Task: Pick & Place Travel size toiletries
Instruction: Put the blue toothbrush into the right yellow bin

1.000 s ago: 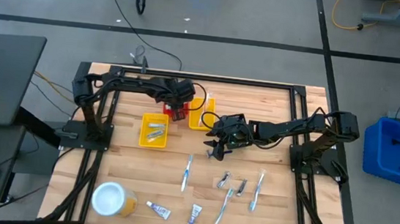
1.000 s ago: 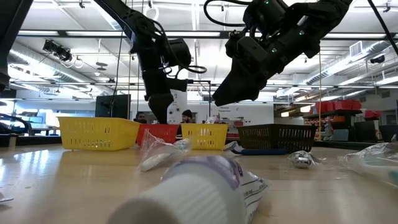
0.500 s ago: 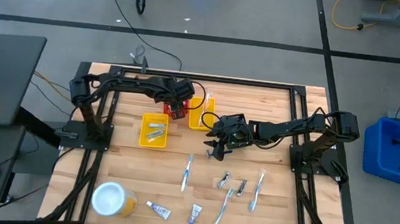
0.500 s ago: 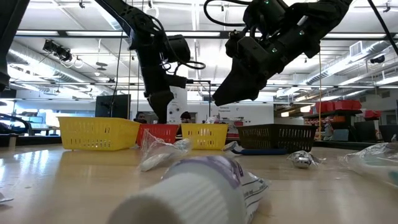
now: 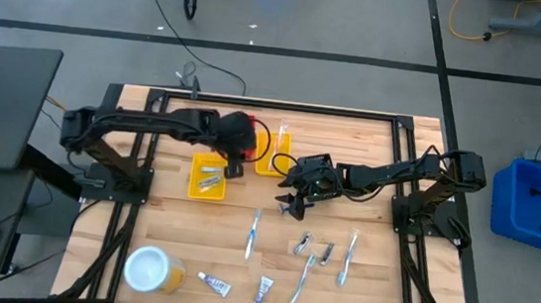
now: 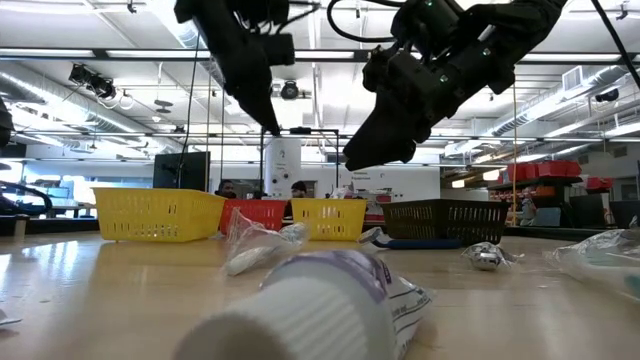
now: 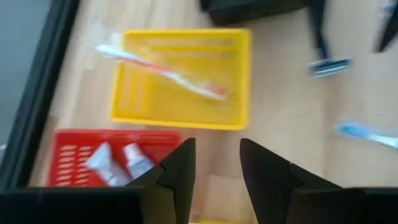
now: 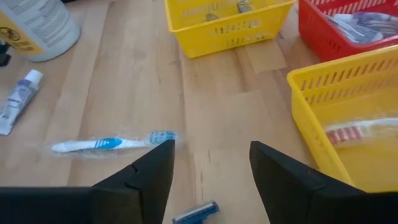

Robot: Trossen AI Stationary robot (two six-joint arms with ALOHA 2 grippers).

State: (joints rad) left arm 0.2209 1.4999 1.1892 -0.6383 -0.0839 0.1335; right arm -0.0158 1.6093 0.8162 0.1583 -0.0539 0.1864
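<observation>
Rising off red basket [image 7: 118, 155], left pincer [image 7: 214, 163] open and empty, right pincer [image 8: 211, 165] unmoved, open

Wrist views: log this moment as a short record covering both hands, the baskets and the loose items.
left hand: open, empty, above the table beside the red basket
right hand: open, empty, above bare wood
red basket: holds two white tubes
small yellow basket: holds one red-marked toothbrush
loose on table: blue toothbrush, razor, one tube
</observation>
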